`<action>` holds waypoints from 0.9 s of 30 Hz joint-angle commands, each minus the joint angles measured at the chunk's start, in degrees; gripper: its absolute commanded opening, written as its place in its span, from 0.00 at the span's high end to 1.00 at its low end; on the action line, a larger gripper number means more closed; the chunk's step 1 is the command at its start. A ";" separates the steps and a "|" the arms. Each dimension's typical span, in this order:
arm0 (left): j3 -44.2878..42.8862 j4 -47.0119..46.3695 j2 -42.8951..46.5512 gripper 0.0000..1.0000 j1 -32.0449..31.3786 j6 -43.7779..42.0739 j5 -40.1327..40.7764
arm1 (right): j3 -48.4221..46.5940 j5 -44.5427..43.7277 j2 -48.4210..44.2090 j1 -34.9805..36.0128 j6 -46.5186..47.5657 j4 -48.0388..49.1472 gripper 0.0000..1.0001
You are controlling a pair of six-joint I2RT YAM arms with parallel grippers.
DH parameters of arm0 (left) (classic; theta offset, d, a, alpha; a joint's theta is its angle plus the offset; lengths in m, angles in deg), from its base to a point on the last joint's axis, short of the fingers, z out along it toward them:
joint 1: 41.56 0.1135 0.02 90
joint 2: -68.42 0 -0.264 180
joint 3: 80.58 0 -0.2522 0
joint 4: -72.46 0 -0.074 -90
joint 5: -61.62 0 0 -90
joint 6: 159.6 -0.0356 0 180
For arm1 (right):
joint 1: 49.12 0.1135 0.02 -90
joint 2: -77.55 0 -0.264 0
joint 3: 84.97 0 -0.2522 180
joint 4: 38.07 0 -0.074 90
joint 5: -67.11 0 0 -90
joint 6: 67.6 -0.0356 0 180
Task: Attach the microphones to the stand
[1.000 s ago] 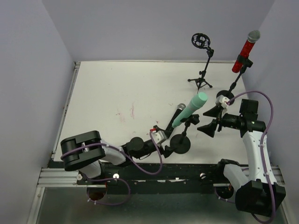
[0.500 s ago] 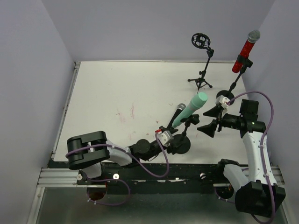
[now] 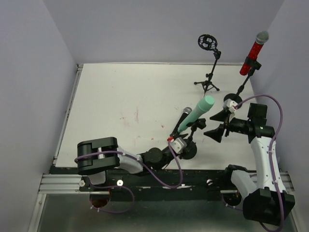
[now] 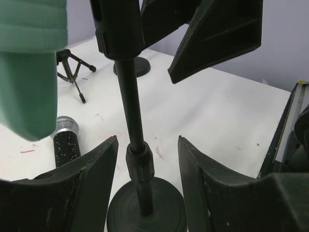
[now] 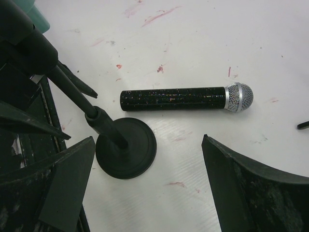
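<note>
Work stands at the last of three: the red microphone (image 3: 253, 50) is already clipped in its stand at the far right, and the mint-green microphone (image 3: 195, 113) sits tilted in the clip of the round-based stand (image 4: 159, 212) near the arms. The black microphone (image 5: 174, 98) lies flat on the table (image 3: 120, 92), just beside that stand's base, with its silver head pointing away from it. A tripod stand (image 3: 208, 42) with an empty ring mount waits at the far edge, and it is probably meant for the black one.

The left gripper (image 4: 147, 145) straddles the round-based stand's pole (image 4: 129, 96) high up, its jaws apart with a clear gap on each side, so nothing is gripped. The right gripper (image 5: 148, 139) is off to the right of the black microphone and the base, jaws wide apart and empty.

The step in hand looks like securing or shifting the green microphone's stand to free the way. Next, the right gripper would need to drop over the black barrel, across its length and clear of the base, then pinch it mid-body.
</note>
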 commanded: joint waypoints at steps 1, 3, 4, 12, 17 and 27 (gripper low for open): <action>-3.33 -7.89 -1.68 0.42 -1.35 -4.47 8.10 | 0.79 1.41 -0.57 -0.12 -0.36 1.12 0.01; -4.56 -6.57 -2.12 0.44 -1.70 -5.26 10.56 | 0.70 1.41 -0.57 -0.21 -0.36 1.03 0.01; -5.09 -6.13 -2.30 0.45 -1.62 -5.70 11.44 | 0.79 1.41 -0.57 -0.21 -0.36 1.03 0.01; -8.42 -4.54 -3.79 0.48 -1.62 -7.73 12.51 | 0.88 1.23 -0.57 -0.21 -0.45 1.03 0.01; -10.01 -3.40 -3.97 0.65 -1.70 -8.34 11.80 | 0.88 1.06 -0.66 -0.12 -0.36 1.12 0.01; -8.87 -1.56 1.38 1.00 -1.79 -8.08 8.38 | 0.88 0.88 -0.57 -0.21 -0.36 1.12 0.01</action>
